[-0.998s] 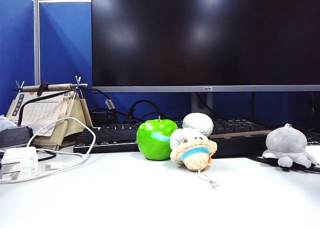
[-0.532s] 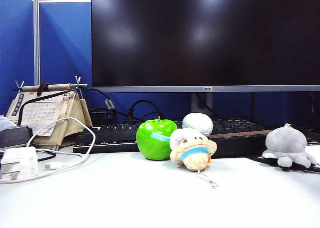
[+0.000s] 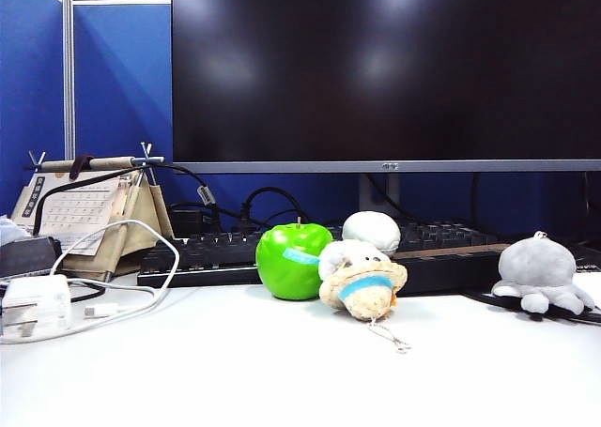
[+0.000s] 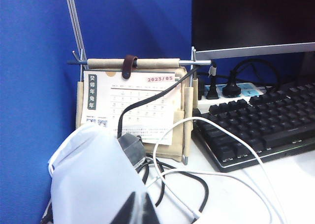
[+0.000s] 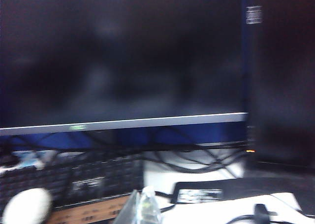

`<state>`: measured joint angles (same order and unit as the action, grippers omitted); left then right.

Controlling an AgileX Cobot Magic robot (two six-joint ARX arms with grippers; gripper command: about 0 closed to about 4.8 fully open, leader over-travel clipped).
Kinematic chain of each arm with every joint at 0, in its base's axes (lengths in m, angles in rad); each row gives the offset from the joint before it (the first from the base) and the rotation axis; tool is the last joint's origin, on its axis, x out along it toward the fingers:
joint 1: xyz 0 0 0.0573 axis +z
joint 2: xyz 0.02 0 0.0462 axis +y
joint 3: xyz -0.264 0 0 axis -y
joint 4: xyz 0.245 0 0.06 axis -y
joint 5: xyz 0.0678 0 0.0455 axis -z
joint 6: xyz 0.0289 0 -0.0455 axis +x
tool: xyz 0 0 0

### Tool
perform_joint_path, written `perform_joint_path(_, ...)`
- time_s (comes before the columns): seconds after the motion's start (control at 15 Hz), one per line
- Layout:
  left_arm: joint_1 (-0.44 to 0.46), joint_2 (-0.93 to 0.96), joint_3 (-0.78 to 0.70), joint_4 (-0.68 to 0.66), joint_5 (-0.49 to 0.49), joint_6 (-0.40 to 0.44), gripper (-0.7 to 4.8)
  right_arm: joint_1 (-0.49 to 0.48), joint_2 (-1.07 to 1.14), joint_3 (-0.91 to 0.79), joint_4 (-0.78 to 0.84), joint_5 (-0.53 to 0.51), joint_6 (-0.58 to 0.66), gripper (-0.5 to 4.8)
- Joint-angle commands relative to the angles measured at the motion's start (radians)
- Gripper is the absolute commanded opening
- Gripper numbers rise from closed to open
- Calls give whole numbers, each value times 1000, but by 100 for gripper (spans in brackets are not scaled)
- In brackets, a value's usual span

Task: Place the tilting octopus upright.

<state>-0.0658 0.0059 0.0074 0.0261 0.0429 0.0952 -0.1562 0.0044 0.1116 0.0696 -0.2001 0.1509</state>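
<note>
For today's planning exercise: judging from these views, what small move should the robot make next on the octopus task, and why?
Probably none beyond resting: the grey plush octopus already sits upright, head over legs, at the desk's right edge near the keyboard. The right gripper is shut and holds nothing, facing the monitor; the left gripper sits by the calendar.

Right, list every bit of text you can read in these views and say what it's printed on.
"2023/05": red print at the top corner of the white paper desk calendar in its beige fabric stand, left wrist view.
Vertical Chinese characters on the calendar's dark strip: "癸卯年兔年".
Calendar date grid: too faint.
White label on the dark panel beside the black monitor, right wrist view: blurred.
Black keyboard keycaps: unreadable.
</note>
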Motion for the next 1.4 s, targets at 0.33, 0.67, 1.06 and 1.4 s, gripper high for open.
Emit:
perform_joint_path(0.33, 0, -3, 0, 13, 5, -2, 22, -67, -2, -16, 17, -71, 5, -6)
perform_joint_path(0.67, 0, -3, 0, 13, 5, -2, 22, -67, -2, -73, 63, -92, 14, -6)
perform_joint_path(1.06, 0, -3, 0, 13, 5, -2, 22, 60, -2, -78, 70, 55, -3, -6)
perform_joint_path(1.4, 0, -3, 0, 13, 5, -2, 22, 69, -2, -107, 119, 68, -2, -6)
